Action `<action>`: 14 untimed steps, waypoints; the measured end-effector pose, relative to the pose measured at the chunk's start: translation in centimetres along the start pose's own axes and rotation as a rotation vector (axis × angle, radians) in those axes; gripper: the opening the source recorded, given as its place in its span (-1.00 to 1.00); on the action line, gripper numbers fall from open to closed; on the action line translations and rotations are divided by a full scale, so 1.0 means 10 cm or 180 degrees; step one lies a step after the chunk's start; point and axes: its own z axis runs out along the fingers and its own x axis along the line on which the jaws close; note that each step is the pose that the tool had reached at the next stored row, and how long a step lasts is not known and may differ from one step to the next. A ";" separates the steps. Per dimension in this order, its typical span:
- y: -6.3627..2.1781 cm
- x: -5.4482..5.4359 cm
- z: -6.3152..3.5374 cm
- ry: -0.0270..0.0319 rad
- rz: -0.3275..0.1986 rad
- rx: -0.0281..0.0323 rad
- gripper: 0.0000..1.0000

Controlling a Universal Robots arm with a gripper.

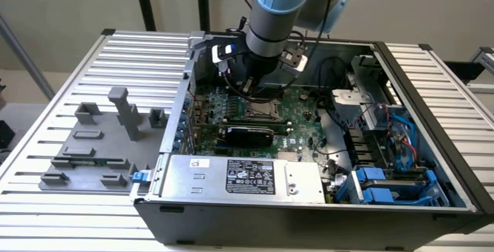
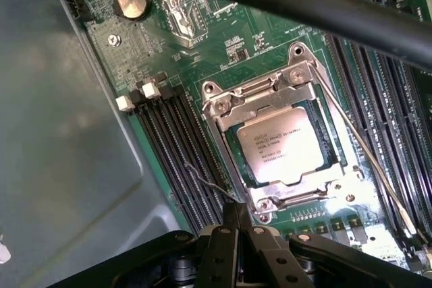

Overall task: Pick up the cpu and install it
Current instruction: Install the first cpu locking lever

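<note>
Gripper (image 2: 237,224) is seen above the motherboard (image 2: 223,38) inside the computer case (image 1: 432,148), fingers closed together on nothing, tips just beside the socket frame (image 2: 223,109) edge. The cpu (image 2: 275,148) is already seated in the socket, near the board's middle. Seating looks flat and square within the frame, judged from the wrist view. Any contact is best kept vertical and light, clear of the thin wire lever (image 2: 364,146). The cpu shows a silvery-grey metal lid with faint printed text, rim pale.

Exterior view overlooks the case (image 1: 309,217); wrist view nears its socket (image 2: 280,146).
</note>
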 end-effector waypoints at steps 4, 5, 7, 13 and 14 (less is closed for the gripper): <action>0.020 0.02 0.011 -0.0007 0.0004 -0.0004 -0.79; 0.020 0.02 0.014 -0.0007 0.0005 -0.0004 -0.79; 0.018 0.03 0.020 -0.0006 0.0005 -0.0004 -0.79; 0.015 0.05 0.032 -0.0006 0.0008 -0.0005 -0.79; 0.015 0.05 0.034 -0.0006 0.0008 -0.0005 -0.79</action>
